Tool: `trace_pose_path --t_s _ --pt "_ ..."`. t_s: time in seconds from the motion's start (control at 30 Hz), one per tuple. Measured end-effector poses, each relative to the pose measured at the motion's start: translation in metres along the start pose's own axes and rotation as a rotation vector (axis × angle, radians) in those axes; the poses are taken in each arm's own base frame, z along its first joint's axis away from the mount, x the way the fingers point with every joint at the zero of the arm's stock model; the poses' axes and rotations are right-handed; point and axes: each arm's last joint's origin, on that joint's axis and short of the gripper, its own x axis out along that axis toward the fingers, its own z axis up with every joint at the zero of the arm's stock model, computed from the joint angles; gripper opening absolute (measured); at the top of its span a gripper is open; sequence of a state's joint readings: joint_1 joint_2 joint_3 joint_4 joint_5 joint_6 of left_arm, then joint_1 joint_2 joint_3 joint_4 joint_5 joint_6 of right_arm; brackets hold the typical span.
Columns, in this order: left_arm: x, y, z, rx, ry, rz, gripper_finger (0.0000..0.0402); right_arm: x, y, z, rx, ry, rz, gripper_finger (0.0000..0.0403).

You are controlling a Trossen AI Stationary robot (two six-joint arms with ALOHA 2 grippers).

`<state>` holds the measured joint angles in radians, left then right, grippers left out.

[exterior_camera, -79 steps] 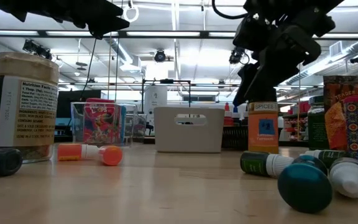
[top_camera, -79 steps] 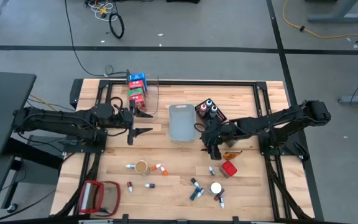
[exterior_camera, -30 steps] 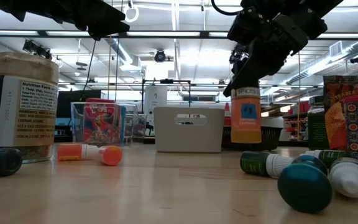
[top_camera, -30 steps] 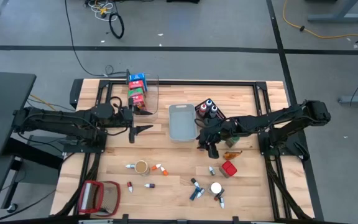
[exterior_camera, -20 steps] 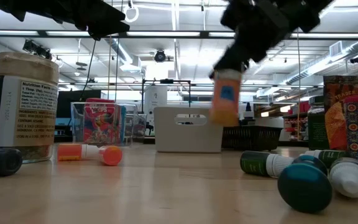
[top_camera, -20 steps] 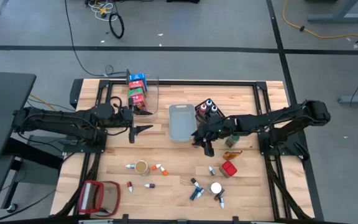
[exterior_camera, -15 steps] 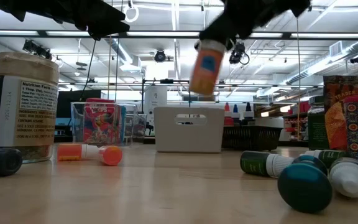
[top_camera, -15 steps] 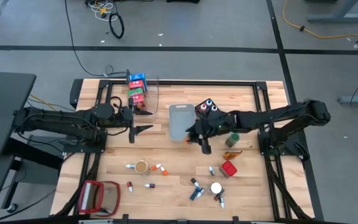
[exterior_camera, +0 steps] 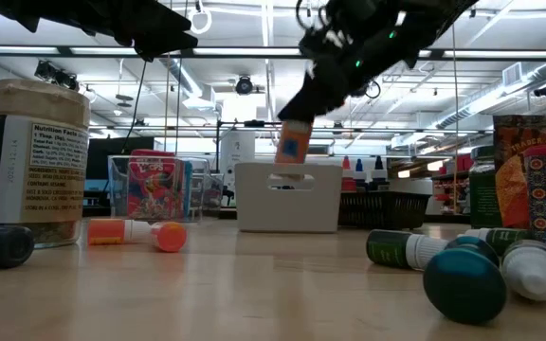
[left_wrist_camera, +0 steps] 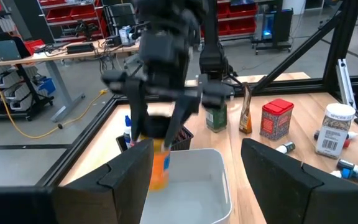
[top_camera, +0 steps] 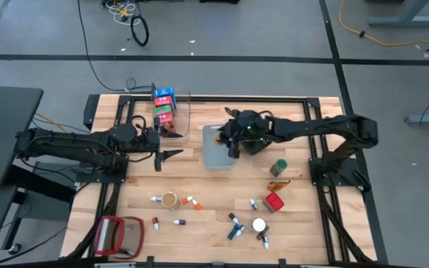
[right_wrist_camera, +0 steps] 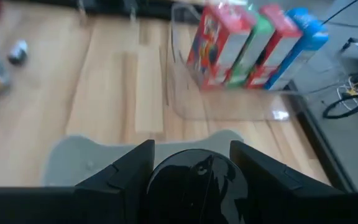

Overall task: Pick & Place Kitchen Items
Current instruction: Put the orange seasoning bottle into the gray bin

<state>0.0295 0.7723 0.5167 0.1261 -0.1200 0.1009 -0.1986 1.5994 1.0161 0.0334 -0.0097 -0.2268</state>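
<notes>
Since the earlier frame, the right gripper [top_camera: 230,143] has swung from centre-right to above the grey bin [top_camera: 217,158] at frame centre, clamped on an orange spice jar [exterior_camera: 293,145]. Left gripper [top_camera: 171,146] waits open, centre-left, beside the clear bin [top_camera: 185,112] of cartons [top_camera: 164,108].

The jar [exterior_camera: 293,144] clamped in the dark right gripper [top_camera: 232,141] is orange with a blue label. Below it the bin [top_camera: 216,155] is pale grey. Beyond the gripper, a clear bin [right_wrist_camera: 229,99] holds red, green and blue cartons [right_wrist_camera: 253,46]. The table [top_camera: 199,182] is light wood. Off to the gripper's side sit a green jar [top_camera: 278,167] and a red tin [top_camera: 274,202].
</notes>
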Motion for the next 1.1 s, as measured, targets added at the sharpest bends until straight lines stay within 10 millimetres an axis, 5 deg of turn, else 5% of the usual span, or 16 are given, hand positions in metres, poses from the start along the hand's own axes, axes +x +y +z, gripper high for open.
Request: trace_pose_path --t_s 0.4,0.8,1.1 --pt "0.0 0.0 0.0 0.0 0.0 0.0 0.0252 0.024 -0.03 -0.031 0.129 0.111 -0.049 0.0208" --pt "0.0 0.0 0.0 0.0 0.0 0.0 0.0252 0.042 -0.032 -0.05 0.174 0.182 0.023 0.0208" --pt "0.0 0.0 0.0 0.0 0.0 0.0 0.0252 0.044 -0.032 -0.048 0.17 0.123 0.053 0.0219"
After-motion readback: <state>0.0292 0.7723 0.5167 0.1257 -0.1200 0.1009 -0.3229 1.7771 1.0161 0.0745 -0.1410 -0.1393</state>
